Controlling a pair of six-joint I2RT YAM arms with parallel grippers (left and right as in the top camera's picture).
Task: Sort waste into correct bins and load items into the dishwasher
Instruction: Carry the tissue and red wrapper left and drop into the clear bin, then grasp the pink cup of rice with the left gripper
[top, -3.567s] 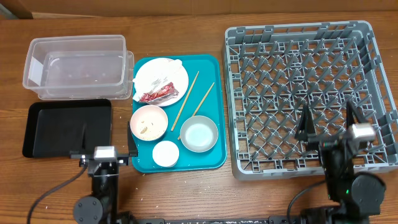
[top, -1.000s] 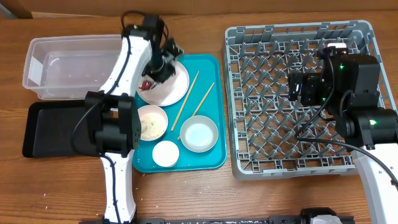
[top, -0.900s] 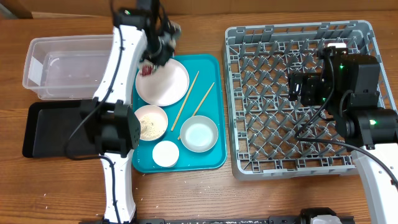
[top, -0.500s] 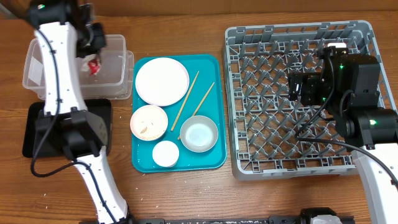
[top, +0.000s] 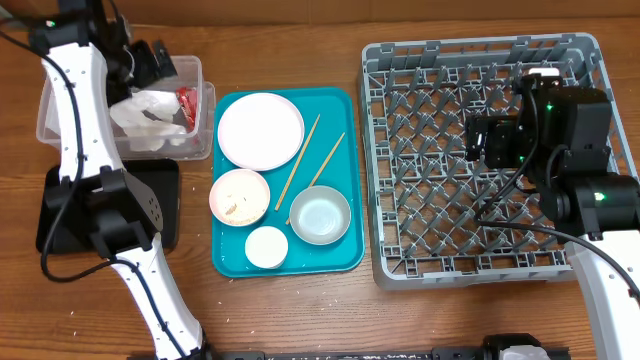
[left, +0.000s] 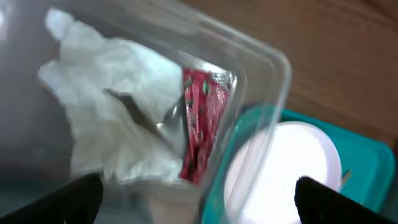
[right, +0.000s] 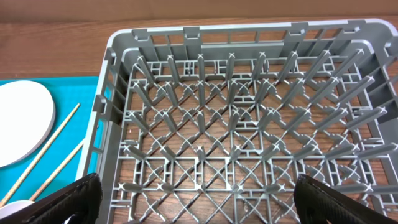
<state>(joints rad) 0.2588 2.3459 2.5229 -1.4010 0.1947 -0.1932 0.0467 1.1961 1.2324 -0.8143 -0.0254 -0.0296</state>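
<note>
Overhead: teal serving tray (top: 340, 105), smooth plastic, rectangular with rounded corners, on the wood-grain table (top: 300, 310). On it: white plate (top: 260, 130), flat, round, bare, at the far-left corner; pink bowl (top: 239, 196) just nearer, pale crumbs (top: 233, 208) on its floor; small white cup (top: 266, 246) at the near edge; grey-green bowl (top: 320, 216), glossy, right of the cup. Two thin wooden chopsticks (top: 298, 161) lie slantwise on the tray's right half, apart from each other. Clear plastic tub (top: 206, 130), rectangular, just left of the tray's far-left corner, holds the crumpled white paper napkin (top: 145, 122) and the red-and-white wrapper (top: 187, 100), the wrapper on the side nearest the tray. White left arm (top: 82, 120) reaches over the tub. Shallow black tray (top: 170, 205), matte, left of the tray's near half, partly under that arm. Grey dish rack (top: 480, 47), a square lattice of upright pegs, right of the tray, with the right arm (top: 560, 130) above it. Left wrist: left gripper (left: 199, 202) has its dark fingertips spread to the frame's corners, nothing between them. Below it, blurred, the napkin's soft folds and the wrapper press against the tub's see-through corner wall; beyond that wall, the tray's teal edge and the plate. Right wrist: right gripper (right: 199, 202) likewise spread wide and empty, looking down on the rack's crossed ribs and tapered pegs. The tray, the plate's rim and both chopsticks show left of the rack.
</note>
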